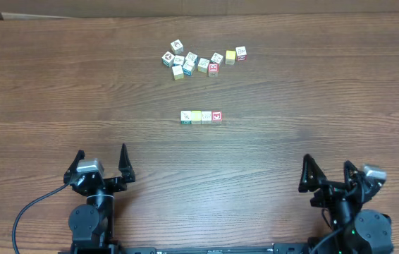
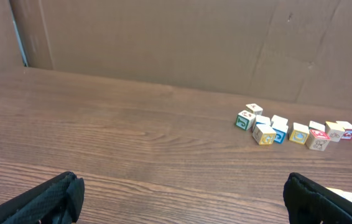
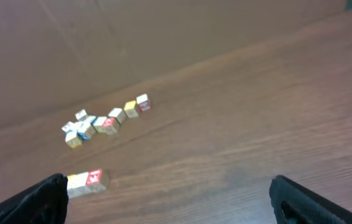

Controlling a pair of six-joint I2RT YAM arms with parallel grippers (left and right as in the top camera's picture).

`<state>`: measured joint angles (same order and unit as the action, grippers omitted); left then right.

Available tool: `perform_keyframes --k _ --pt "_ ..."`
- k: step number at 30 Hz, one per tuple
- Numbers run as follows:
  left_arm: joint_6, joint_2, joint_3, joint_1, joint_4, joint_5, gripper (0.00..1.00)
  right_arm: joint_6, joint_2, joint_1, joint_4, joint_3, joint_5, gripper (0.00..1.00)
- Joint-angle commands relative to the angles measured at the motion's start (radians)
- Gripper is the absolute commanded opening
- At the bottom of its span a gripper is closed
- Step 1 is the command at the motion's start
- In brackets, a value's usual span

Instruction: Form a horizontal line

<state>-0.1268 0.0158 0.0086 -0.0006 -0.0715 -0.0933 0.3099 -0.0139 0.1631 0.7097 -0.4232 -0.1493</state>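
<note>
Brown wood-grain table (image 1: pixel 312 85) carries the horizontal line (image 1: pixel 201 117) at frame centre, its small picture cubes touching edge to edge. Above it, well apart, lies a loose cluster of cubes (image 1: pixel 192 62). At lower left the left gripper (image 1: pixel 101 150) stands spread wide, holding nothing; at lower right the right gripper (image 1: pixel 326 164) does likewise.

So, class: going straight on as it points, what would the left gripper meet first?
Probably nothing: the left gripper points over bare table; the loose cubes and the short row lie off to its right.
</note>
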Motion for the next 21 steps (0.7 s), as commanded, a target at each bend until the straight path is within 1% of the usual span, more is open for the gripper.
perform_keyframes --k 1,7,11,17,21 --pt "0.015 -0.012 -0.002 -0.004 0.000 -0.011 1.00 -0.058 0.011 -0.013 -0.119 0.076 0.063 1.00" --pt "0.015 -0.012 -0.002 -0.004 0.000 -0.011 1.00 -0.159 0.011 -0.072 -0.457 0.212 0.208 1.00" --pt "0.015 -0.012 -0.002 -0.004 0.000 -0.011 1.00 -0.162 0.011 -0.115 -0.620 0.288 0.257 1.00" --pt "0.015 -0.012 -0.002 -0.004 0.000 -0.011 1.00 -0.163 0.011 -0.119 -0.881 0.415 0.256 1.00" --pt "0.015 -0.012 -0.002 -0.004 0.000 -0.011 1.00 -0.163 0.011 -0.119 -0.874 0.416 0.229 1.00"
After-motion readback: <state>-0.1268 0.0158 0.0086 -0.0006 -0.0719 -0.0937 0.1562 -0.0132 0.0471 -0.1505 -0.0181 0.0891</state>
